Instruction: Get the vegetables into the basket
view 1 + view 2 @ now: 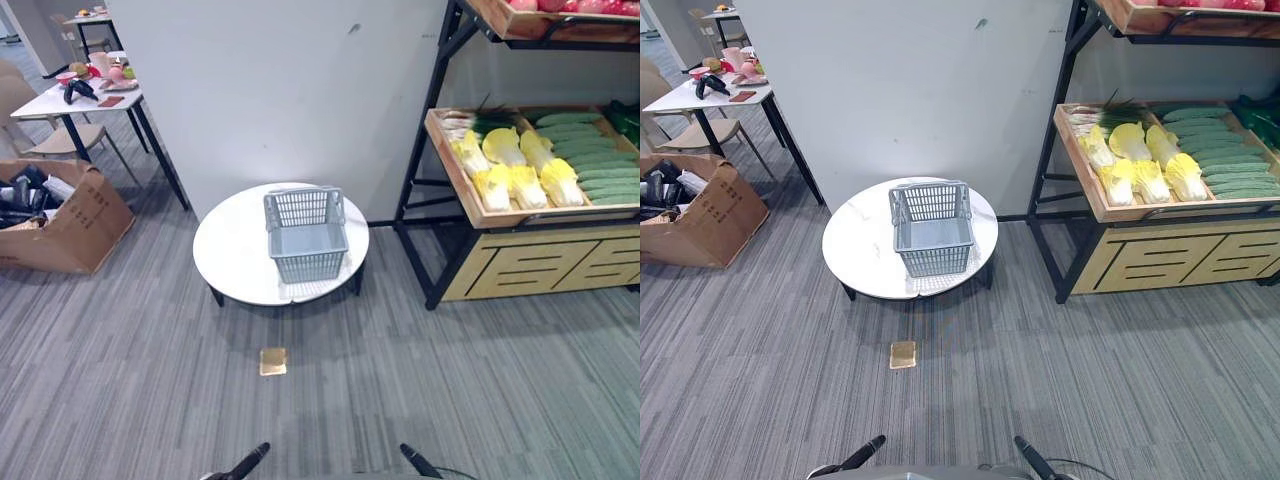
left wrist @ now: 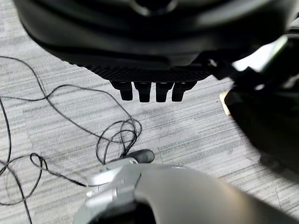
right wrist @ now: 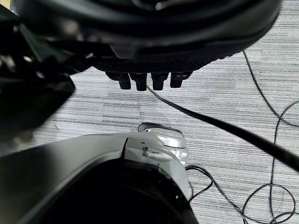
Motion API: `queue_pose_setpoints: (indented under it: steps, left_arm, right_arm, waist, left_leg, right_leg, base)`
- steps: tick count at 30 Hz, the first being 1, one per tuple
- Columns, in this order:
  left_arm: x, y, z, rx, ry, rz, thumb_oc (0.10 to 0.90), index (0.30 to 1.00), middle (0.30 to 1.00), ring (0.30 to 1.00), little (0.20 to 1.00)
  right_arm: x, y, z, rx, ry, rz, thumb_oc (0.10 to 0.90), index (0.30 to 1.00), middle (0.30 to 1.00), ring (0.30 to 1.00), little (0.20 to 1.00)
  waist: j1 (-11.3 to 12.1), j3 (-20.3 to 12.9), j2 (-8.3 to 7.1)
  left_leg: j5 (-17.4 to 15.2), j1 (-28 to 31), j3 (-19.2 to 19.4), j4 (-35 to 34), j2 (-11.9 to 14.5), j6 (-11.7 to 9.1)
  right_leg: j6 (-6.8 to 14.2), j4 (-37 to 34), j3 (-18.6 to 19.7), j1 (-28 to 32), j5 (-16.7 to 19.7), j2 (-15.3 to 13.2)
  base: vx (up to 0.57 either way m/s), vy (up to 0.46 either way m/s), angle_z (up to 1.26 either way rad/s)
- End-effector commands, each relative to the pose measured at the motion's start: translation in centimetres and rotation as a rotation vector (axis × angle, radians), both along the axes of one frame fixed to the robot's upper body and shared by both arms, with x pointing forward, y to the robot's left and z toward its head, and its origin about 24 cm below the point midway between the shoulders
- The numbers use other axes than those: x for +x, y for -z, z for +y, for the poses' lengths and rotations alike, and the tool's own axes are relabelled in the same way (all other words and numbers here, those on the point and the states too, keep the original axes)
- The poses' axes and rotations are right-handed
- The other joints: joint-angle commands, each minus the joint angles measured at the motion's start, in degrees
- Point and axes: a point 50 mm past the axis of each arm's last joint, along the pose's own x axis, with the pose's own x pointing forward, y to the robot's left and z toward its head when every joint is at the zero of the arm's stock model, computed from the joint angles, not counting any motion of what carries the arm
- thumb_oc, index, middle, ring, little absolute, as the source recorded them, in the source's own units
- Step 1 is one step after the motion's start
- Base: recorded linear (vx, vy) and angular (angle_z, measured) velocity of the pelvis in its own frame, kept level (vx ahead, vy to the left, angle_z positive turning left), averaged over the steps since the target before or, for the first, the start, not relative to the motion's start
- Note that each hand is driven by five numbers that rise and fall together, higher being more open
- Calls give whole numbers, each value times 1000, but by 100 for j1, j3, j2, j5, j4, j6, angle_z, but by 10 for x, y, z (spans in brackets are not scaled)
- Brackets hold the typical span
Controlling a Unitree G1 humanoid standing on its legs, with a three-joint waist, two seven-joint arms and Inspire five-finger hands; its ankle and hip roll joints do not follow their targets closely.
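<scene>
While vegetables [image 1: 545, 160] fill the shelf [image 1: 470, 200], the basket [image 1: 306, 235] sits mid-table [image 1: 230, 250].

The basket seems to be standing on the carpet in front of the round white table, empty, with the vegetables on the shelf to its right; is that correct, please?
Not quite. The left eye view shows the grey basket standing on the round white table itself, not on the carpet. The rest holds: it is empty, and the vegetables lie on the shelf to its right.

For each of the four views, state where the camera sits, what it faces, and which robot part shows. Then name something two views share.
Left eye view: head, facing down at the basket on the round table.
Right eye view: head, same scene with the vegetable shelf.
Left wrist view: left wrist, facing carpet; left hand.
Right wrist view: right wrist, facing carpet; right hand.
Shared: both eye views show the basket.
</scene>
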Motion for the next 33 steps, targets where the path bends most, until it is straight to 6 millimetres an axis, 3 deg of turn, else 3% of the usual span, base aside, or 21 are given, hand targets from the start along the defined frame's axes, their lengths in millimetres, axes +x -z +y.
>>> queue_pose_setpoints:
  steps: [1, 33]
  left_arm:
    - [29, -4, -2, -13, -12, -87, 900, 1000, 1000, 1000, 1000]
    - [25, -4, -2, -34, -41, -66, 900, 1000, 1000, 1000, 1000]
  right_arm:
    - [34, -6, -8, -18, -5, -86, 900, 1000, 1000, 1000, 1000]
    - [30, -6, -8, -7, -10, -57, 900, 1000, 1000, 1000, 1000]
  waist:
    - [-77, 174, 21]
    - [-22, 212, -30]
  left_leg:
    - [-594, 192, 84, -256, -37, -111]
    - [-643, 235, 98, -256, -44, -50]
  right_leg:
    - [464, -733, 43, 723, -15, 89]
    - [488, -723, 28, 758, 11, 86]
  base:
    - [0, 0, 0]
    - [-4, 6, -1]
